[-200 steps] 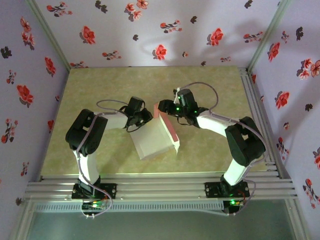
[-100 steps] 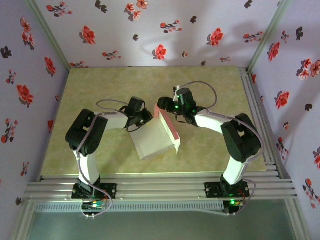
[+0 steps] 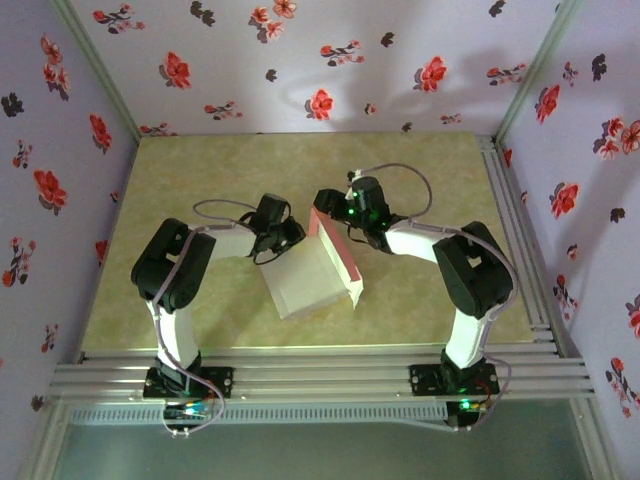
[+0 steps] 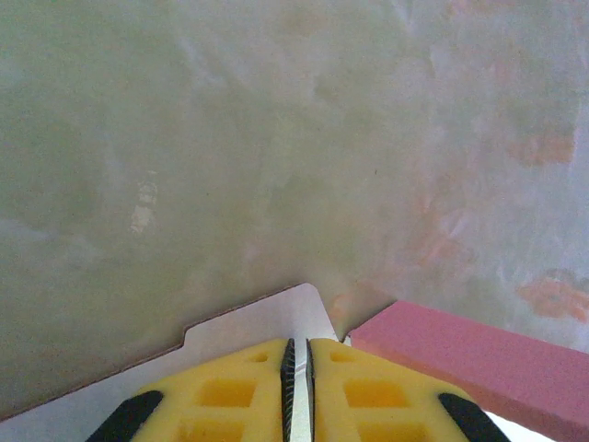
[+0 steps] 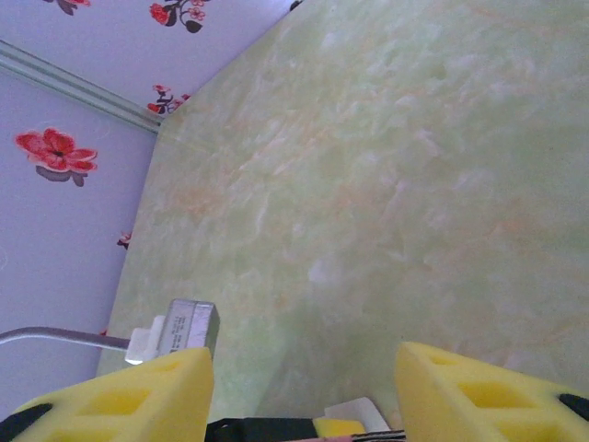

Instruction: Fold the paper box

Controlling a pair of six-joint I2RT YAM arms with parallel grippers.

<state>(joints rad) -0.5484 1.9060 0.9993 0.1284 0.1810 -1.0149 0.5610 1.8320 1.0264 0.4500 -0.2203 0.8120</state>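
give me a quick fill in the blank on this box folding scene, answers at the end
1. The left fingers are held nearly ____ on a pale tab of the paper box.
2. The right fingers stand ____ above the table.
3. The side panel beside the left fingers is coloured ____.
4. The table is marbled pale ____.
Missing words: shut; open; pink; green.

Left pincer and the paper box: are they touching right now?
Touching. In the left wrist view the left pincer rests on the paper box, its white panel lying flat under the yellow fingers.
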